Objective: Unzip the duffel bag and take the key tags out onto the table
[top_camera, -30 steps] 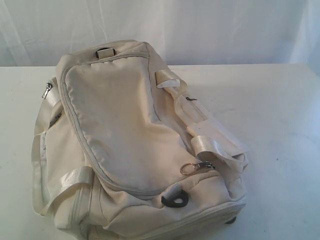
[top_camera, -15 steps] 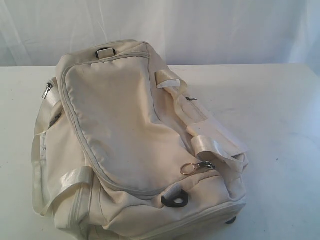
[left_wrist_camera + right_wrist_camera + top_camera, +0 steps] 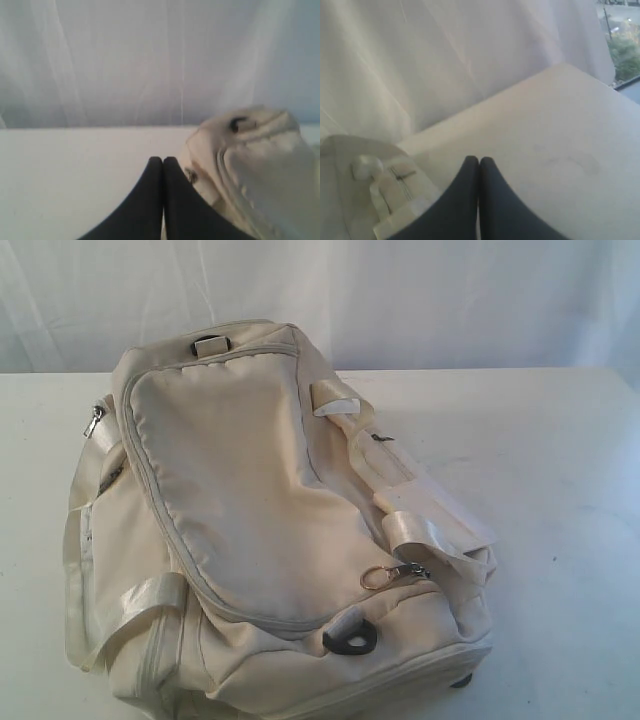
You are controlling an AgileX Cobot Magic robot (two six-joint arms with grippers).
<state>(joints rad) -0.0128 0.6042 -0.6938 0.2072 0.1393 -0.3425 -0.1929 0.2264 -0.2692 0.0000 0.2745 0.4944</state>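
Observation:
The cream-white duffel bag (image 3: 250, 520) lies zipped shut on the white table (image 3: 560, 470), its grey zipper running round the top panel. A metal ring pull (image 3: 378, 577) rests near the front end beside a black D-ring (image 3: 350, 640). The key tags are hidden. Neither arm shows in the exterior view. My left gripper (image 3: 163, 160) is shut with nothing in it, over bare table beside the duffel bag (image 3: 265, 160). My right gripper (image 3: 479, 160) is shut and holds nothing, with the duffel bag (image 3: 365, 185) and its strap to one side.
A white curtain (image 3: 400, 290) hangs behind the table. A second zipper pull (image 3: 95, 420) sits on the bag's left side pocket. Shiny webbing straps (image 3: 420, 530) drape over the bag's right side. A window (image 3: 622, 40) shows past the table's corner in the right wrist view.

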